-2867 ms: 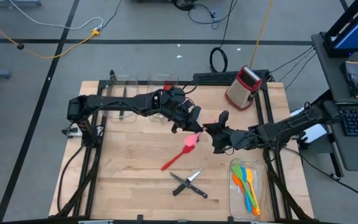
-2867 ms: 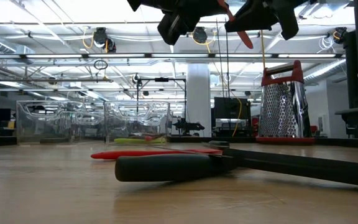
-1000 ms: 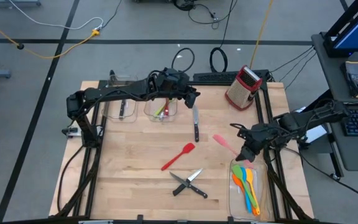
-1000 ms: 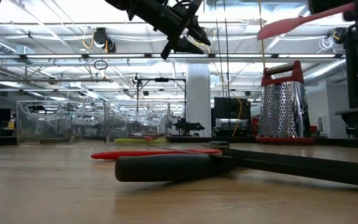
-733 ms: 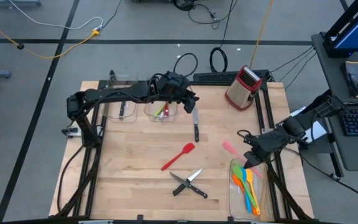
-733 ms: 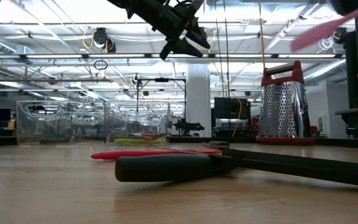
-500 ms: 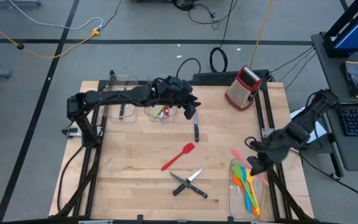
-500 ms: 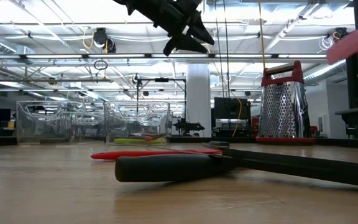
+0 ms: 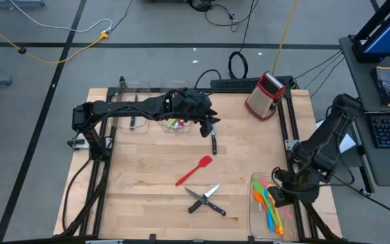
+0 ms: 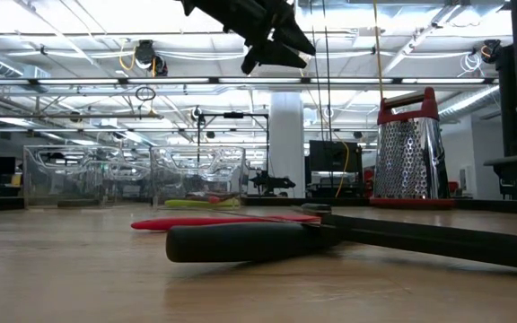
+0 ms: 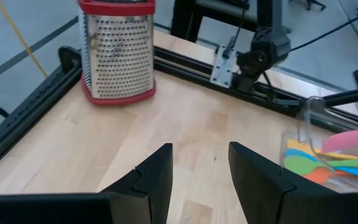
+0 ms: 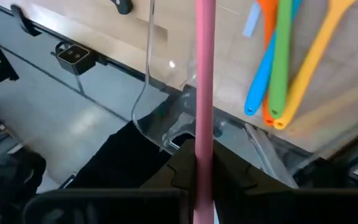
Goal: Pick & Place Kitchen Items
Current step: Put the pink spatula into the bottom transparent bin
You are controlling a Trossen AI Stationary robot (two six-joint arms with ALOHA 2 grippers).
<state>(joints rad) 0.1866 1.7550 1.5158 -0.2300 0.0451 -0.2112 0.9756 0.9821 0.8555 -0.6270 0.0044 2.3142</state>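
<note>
Swung back from mid-table, my right pincer [image 12: 202, 177] now clenches the pink spatula [image 12: 204, 74] over the clear bin [image 9: 257, 215], my left pincer [image 11: 199, 180] parted, empty.

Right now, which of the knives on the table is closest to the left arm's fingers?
The lone knife lying straight beside the left gripper, near the bins. The other two knives lie crossed, farther away past the red spatula.

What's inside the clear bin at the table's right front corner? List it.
The clear bin holds orange, green, blue and yellow utensils. The right pincer holding the pink spatula hides part of it.
</note>
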